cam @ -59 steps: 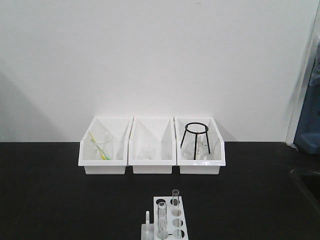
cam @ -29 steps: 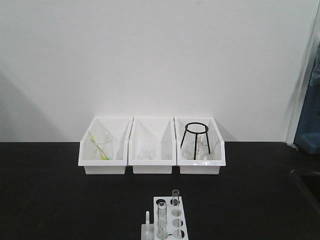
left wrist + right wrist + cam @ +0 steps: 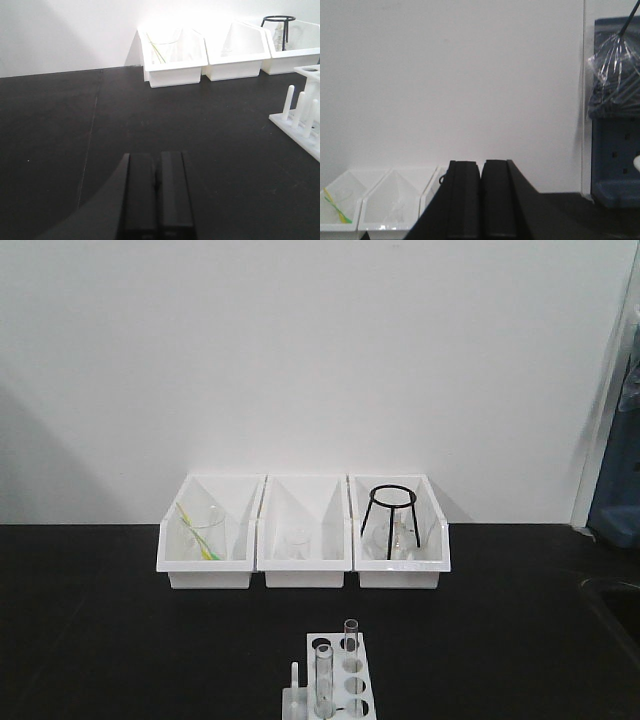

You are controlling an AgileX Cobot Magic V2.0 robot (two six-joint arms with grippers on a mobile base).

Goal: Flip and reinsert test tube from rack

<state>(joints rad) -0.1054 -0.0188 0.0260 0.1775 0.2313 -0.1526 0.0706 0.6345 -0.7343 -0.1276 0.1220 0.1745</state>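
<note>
Nothing has moved since the earlier frames: the glassware and both arms sit as they did a second ago.

At the near edge of the black bench (image 3: 120,620) stands the rack (image 3: 340,652), cut off by the bottom of the front view. The test tube (image 3: 323,678) stands upright in a hole of its left row, open rim up; its lower end is out of frame. The thin tube (image 3: 351,632) stands upright in the farthest hole of the right row, apart from the test tube. One white peg (image 3: 294,676) rises just left of the holes.

Against the wall, well behind the rack, three white bins sit side by side, touching. The left bin (image 3: 205,578) holds a beaker with a yellow-green stick, the middle bin (image 3: 303,578) a small clear vessel, and the right bin (image 3: 398,578) a black tripod (image 3: 389,508) and some clear glass.

The left gripper (image 3: 157,159) hangs low over bare bench, well to the left of the rack, its jaws pressed together on nothing. The right gripper (image 3: 481,166) faces the wall above the bins, its jaws likewise closed tight and empty.
</note>
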